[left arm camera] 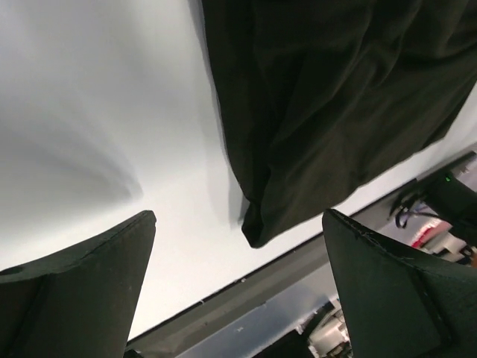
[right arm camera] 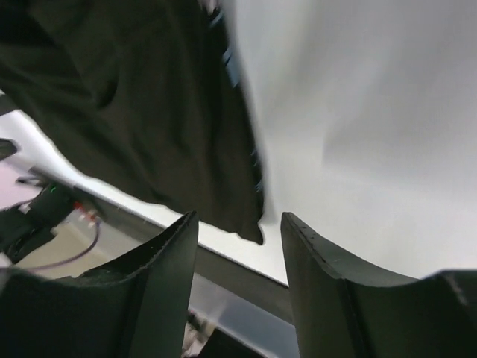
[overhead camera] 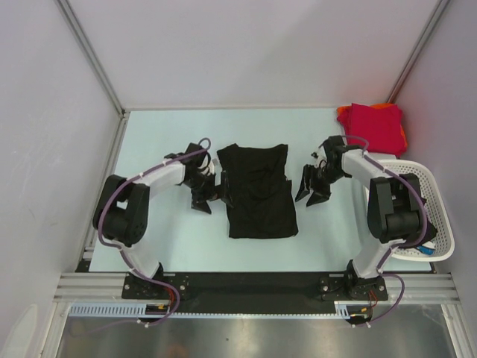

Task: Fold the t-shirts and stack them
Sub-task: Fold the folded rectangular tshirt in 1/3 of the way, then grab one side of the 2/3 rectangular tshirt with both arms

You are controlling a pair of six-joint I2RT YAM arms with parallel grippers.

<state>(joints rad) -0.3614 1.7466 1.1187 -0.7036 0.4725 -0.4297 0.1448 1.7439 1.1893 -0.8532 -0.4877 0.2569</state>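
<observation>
A black t-shirt lies folded lengthwise in the middle of the table, also seen in the left wrist view and the right wrist view. My left gripper hangs just left of it, open, with nothing between its fingers. My right gripper hangs just right of the shirt, open and empty. A crimson red t-shirt lies folded on an orange one at the back right corner.
A white lattice basket stands at the right edge beside the right arm. Grey walls close the table on three sides. The table's front rail runs along the near edge, by the shirt's hem.
</observation>
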